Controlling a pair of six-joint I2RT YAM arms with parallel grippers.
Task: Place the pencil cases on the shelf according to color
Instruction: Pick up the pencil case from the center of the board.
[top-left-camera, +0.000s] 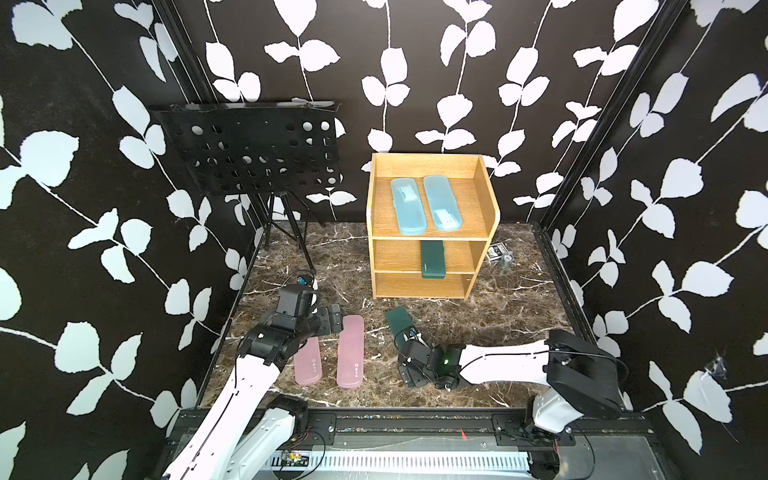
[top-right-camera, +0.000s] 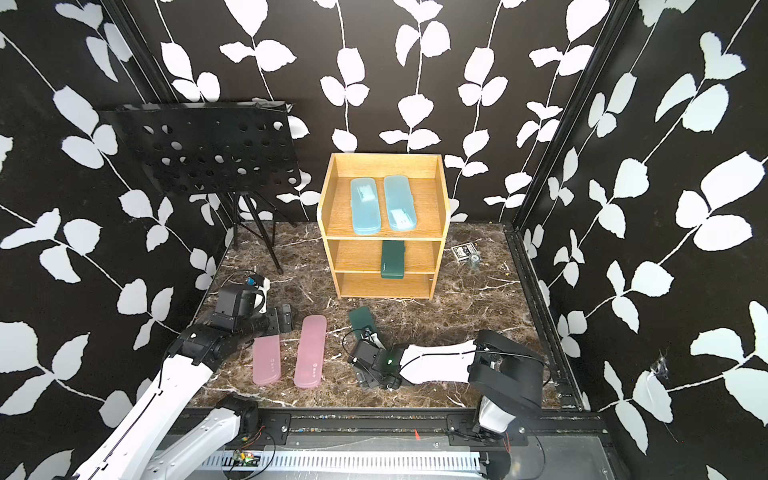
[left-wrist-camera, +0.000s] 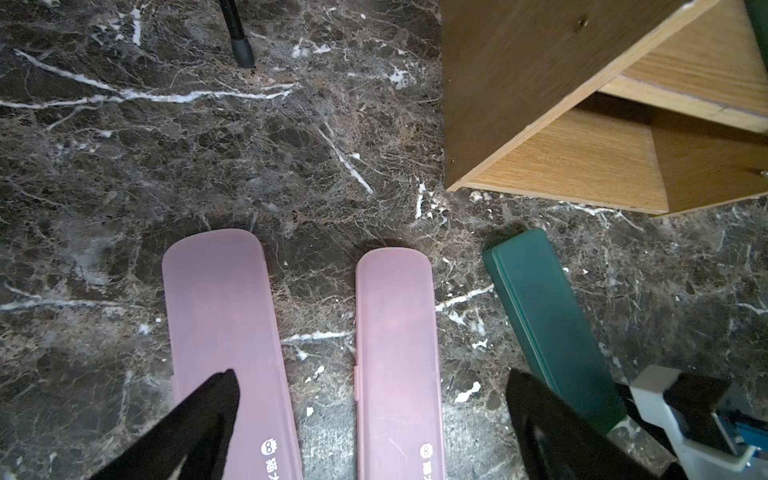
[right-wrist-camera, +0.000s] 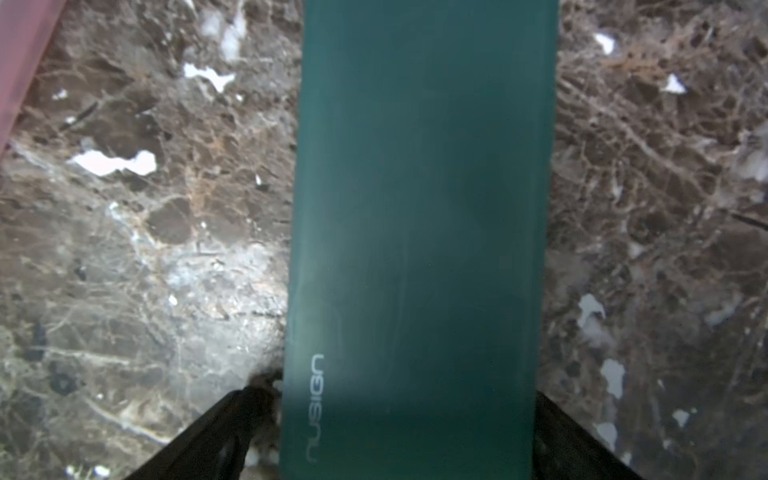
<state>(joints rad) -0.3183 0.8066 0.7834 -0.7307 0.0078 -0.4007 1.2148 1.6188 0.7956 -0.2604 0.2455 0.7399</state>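
right gripper (right-wrist-camera: 395, 395) is spread wide, straddling a green case (right-wrist-camera: 419, 208) lying flat on the bench (right-wrist-camera: 166, 249). left gripper (left-wrist-camera: 372, 374) hangs open and empty over two pink cases (left-wrist-camera: 224, 332). shelf (top-left-camera: 492, 208) has blue cases (top-left-camera: 409, 205) up top, other green case (top-left-camera: 433, 259) on the middle tier.

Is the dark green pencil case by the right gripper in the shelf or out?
Out: the dark green rectangular case lies flat on the marbled table, before the light-oak wooden shelf.

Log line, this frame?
right gripper open astride loose green case | left gripper open over pink cases | shelf: two blue cases, one green case
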